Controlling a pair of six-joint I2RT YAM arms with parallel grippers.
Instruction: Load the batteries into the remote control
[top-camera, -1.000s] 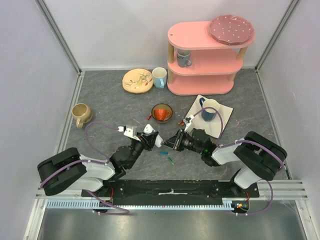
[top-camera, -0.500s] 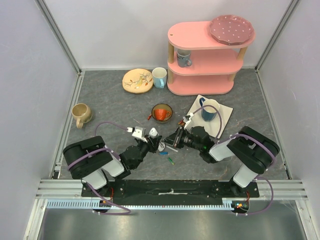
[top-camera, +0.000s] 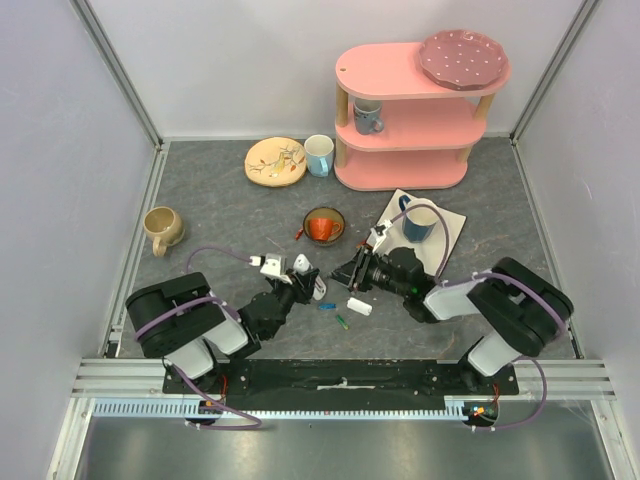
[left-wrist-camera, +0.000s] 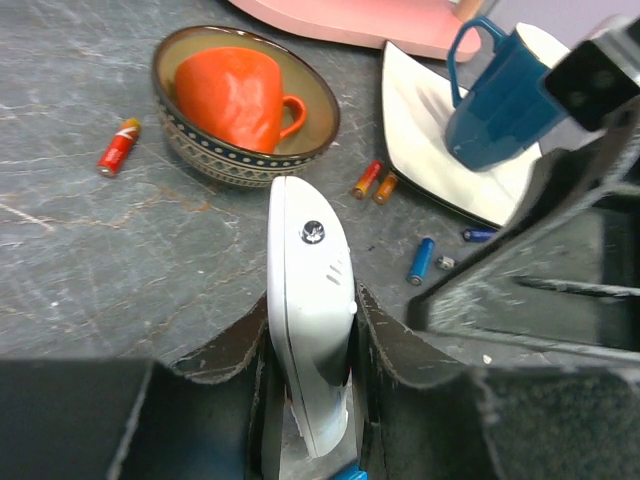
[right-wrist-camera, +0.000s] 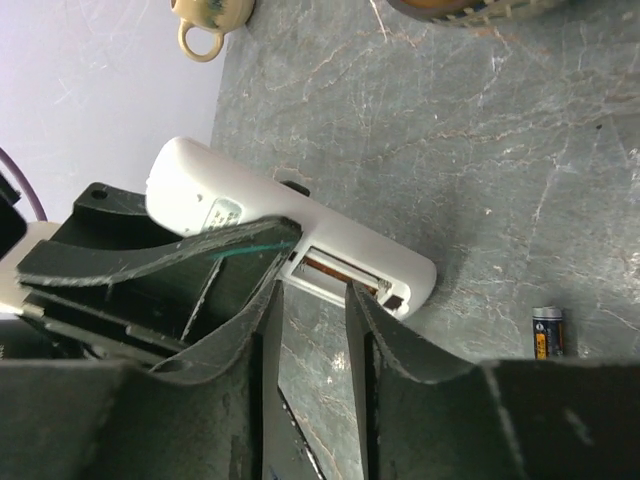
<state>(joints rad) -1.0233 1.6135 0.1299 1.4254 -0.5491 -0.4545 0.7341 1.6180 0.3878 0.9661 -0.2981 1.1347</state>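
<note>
one remote control (left-wrist-camera: 306, 250) pinched tight in left gripper (left-wrist-camera: 312, 310), front-centre btwn arms. several batteries (left-wrist-camera: 421, 260) loose on table nr bowl (left-wrist-camera: 215, 162) & square plate. right gripper (right-wrist-camera: 314, 295) fingers apart, empty, just by remote's open slot.

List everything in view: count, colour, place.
remote control: 1, white, in left pincer
batteries: at least five, red, orange, blue, green, loose on table
small white piece: 1, beside batteries
bowl: 1, brown, mid-table, holds orange cup
square plate: 1, white, under blue mug
beige mug: 1, left side
floral plate: 1, yellow, far edge
white cup: 1, beside floral plate
shelf: 1, pink, far right; pink plate atop, grey mug on middle tier
left pincer: shut on remote control
right pincer: open, empty
</note>
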